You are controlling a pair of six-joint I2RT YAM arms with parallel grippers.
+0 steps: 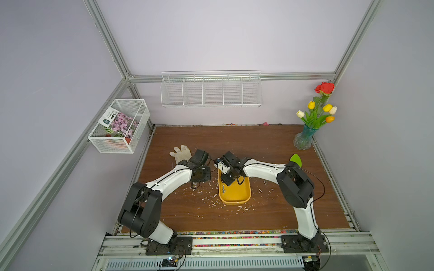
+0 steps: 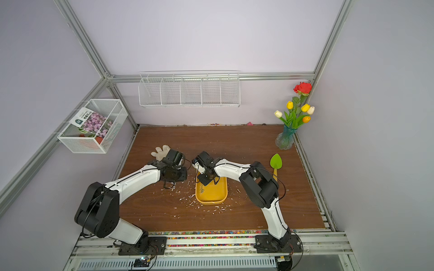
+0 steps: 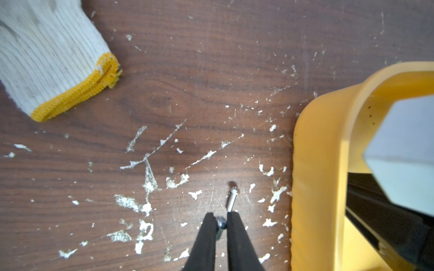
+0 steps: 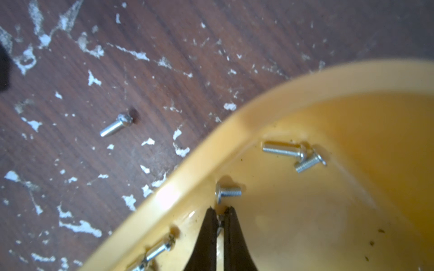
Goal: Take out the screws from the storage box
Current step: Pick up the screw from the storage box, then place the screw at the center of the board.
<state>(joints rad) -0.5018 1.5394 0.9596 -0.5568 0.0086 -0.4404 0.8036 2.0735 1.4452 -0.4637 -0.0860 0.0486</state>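
The yellow box [image 1: 234, 202] stands near the middle of the brown table [image 1: 270, 145], and we place everything from it. In both top views the right arm reaches over the far end of the box, and the left arm ends just beside its left wall.

The right claw [image 4: 220, 210] is down inside the box, close to the left wall. Its two black fingers [image 4: 206, 234] are pressed nearly together, and between them we see a thin screw [image 4: 220, 226] pinched. More screws [image 4: 284, 150] lie on the floor of the box. Two of them touch each other at their heads, a short one [image 4: 229, 192] lies just beyond the claw tips, and a long one [image 4: 160, 247] lies along the left wall. In a top view these screws [image 1: 223, 188] show only as small grey marks near that wall.

The left claw [image 3: 220, 214] is outside the box, low over the table just beside the left wall. Its fingers are almost together and they pinch a dark screw head [image 3: 221, 223]. One loose screw [image 3: 232, 198] lies flat on the table near that wall. We cannot tell if it touches a fingertip.

White flakes [image 1: 211, 197] lie on the table all around the box. A white glove [image 1: 180, 152] with a yellow cuff lies to the left of the box, well apart. A green trowel [image 2: 276, 160] lies to the right of the box, also well apart.
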